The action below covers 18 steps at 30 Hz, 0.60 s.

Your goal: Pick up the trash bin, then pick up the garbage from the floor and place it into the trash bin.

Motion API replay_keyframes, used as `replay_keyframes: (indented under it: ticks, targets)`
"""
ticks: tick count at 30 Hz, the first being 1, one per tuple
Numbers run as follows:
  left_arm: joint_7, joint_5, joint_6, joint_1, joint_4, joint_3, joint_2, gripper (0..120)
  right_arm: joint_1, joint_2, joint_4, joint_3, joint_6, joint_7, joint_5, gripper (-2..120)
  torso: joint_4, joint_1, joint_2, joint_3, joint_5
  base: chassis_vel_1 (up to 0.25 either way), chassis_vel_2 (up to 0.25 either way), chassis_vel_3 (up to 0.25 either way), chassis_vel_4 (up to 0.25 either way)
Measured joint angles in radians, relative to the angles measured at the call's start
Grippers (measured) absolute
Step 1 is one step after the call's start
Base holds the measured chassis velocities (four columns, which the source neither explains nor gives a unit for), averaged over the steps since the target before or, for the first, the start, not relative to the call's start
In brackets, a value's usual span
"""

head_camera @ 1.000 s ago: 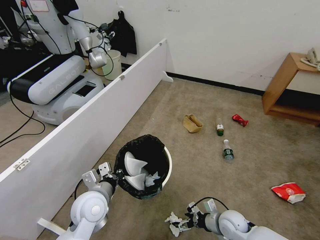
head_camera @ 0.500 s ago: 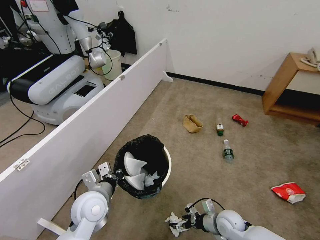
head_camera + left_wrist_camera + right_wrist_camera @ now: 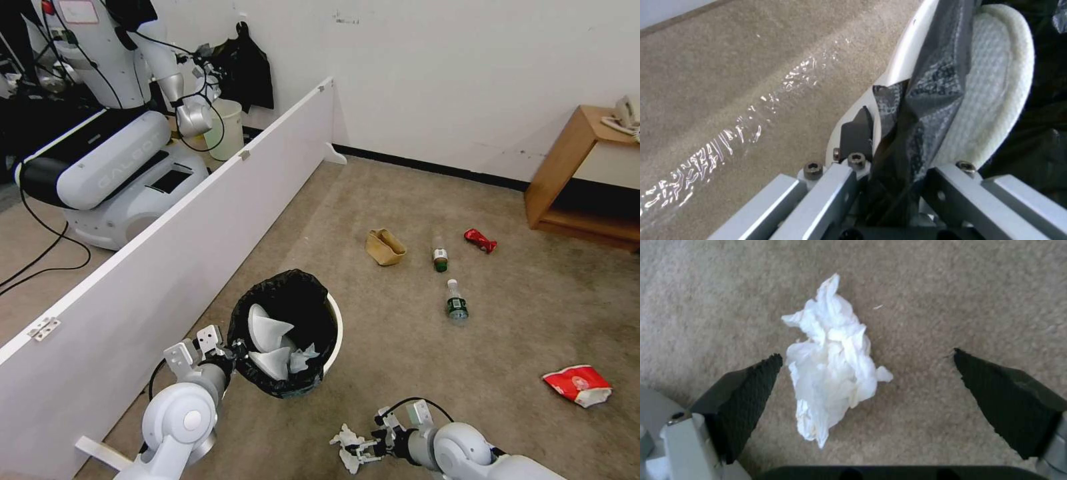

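My left gripper [image 3: 230,352] is shut on the rim of the white trash bin [image 3: 337,327], pinching the black bag [image 3: 925,100] and the white wall [image 3: 907,53]. White slippers [image 3: 267,330] and tissue lie inside the bin. Low at the front, my right gripper [image 3: 353,450] is open over a crumpled white tissue [image 3: 831,356] on the carpet; the tissue lies between the two black fingers [image 3: 751,386], close to one of them. Farther off lie a tan paper bag [image 3: 384,246], two green-labelled bottles [image 3: 456,301], a red wrapper [image 3: 480,239] and a red-white snack packet [image 3: 577,385].
A long white partition board [image 3: 167,240] runs along my left. Behind it stands another robot [image 3: 113,153] with a pale green bin [image 3: 225,128]. A wooden shelf [image 3: 580,180] stands against the far right wall.
My right arm has sunk slightly lower toward the tissue. The left arm and the bin have not moved.
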Motion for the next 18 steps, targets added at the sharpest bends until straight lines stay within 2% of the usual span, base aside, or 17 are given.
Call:
replay_keyframes:
  ticks: [18]
  targets:
    - [0.003,0.001,-0.007,-0.003,0.007,0.000,0.003,2,0.006,0.013,-0.009,-0.004,-0.003,0.032,0.010,100,-0.0004,0.000,0.000,0.000,-0.0007,0.000,0.000,0.000,0.000]
